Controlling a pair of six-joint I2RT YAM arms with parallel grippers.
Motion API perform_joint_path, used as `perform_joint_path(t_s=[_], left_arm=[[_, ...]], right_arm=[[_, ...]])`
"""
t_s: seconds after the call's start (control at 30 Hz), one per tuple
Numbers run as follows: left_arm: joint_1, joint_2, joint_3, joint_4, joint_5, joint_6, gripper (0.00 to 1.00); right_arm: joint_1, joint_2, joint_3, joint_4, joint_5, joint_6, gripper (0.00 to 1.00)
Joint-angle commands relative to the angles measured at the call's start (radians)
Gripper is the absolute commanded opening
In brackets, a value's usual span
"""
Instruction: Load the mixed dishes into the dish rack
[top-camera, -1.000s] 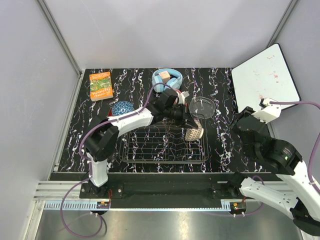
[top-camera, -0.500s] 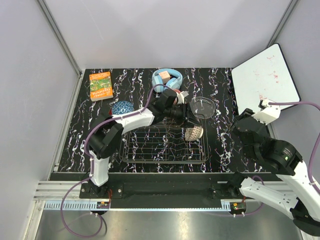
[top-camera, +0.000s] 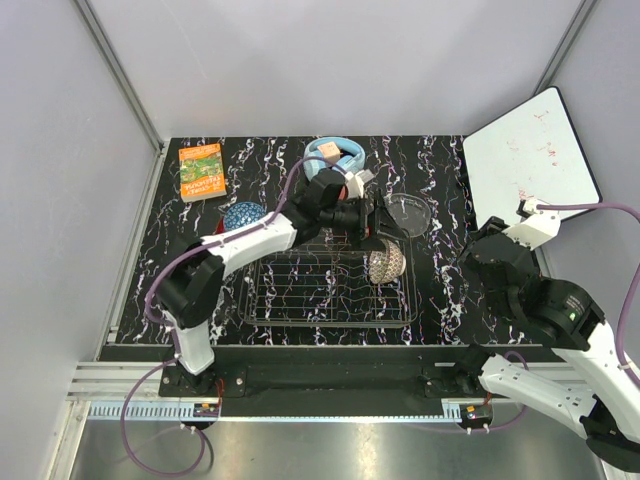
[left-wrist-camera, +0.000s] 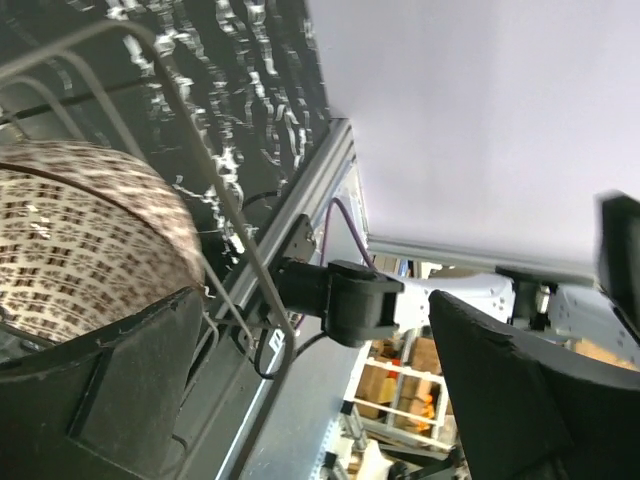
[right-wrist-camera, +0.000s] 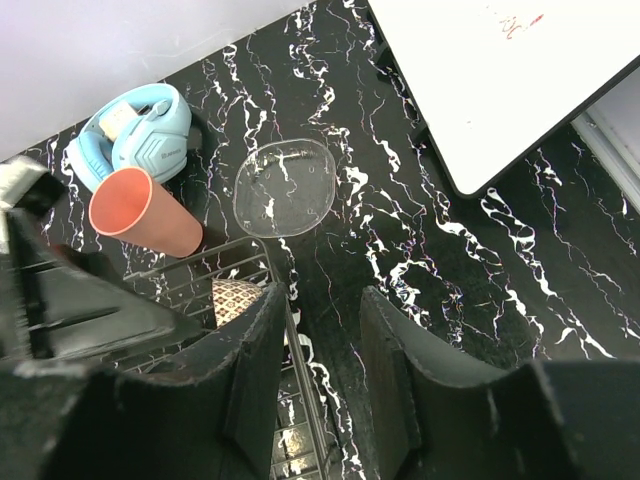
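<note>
The beige-brown patterned bowl (top-camera: 385, 262) lies in the back right corner of the dish rack (top-camera: 300, 300), its patterned outside (left-wrist-camera: 80, 240) against the rack's wire. My left gripper (left-wrist-camera: 320, 400) hangs open just behind and above it, with nothing between its fingers. A clear glass dish (right-wrist-camera: 285, 187) and a salmon-pink cup (right-wrist-camera: 145, 212) standing upright rest on the table behind the rack. A blue-patterned bowl (top-camera: 243, 216) sits left of the rack's back edge. My right gripper (right-wrist-camera: 325, 390) is open and empty, high over the rack's right edge.
Light-blue headphones (top-camera: 335, 155) lie at the back centre and an orange book (top-camera: 201, 171) at the back left. A white board (top-camera: 530, 150) leans over the table's back right corner. Grey walls close in the table on the left, the back and the right.
My left gripper has opened and let go of the beige-brown bowl, which now rests in the rack, and has drawn back a little. The right arm has barely moved.
</note>
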Motion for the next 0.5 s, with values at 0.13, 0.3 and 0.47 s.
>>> perform_joint_path(t_s=[0.13, 0.3, 0.47], left_arm=[[0.071, -0.262, 0.059, -0.309, -0.121, 0.365, 0.99], [0.289, -0.398, 0.063, -0.542, -0.165, 0.653, 0.99], [0.431, -0.333, 0.217, -0.891, -0.4, 0.91, 0.99]], right_arm=[[-0.001, 0.022, 0.023, -0.009, 0.004, 0.014, 0.46], [-0.001, 0.027, 0.008, -0.01, -0.007, 0.031, 0.46], [-0.001, 0.024, -0.031, 0.0, -0.024, 0.057, 0.46]])
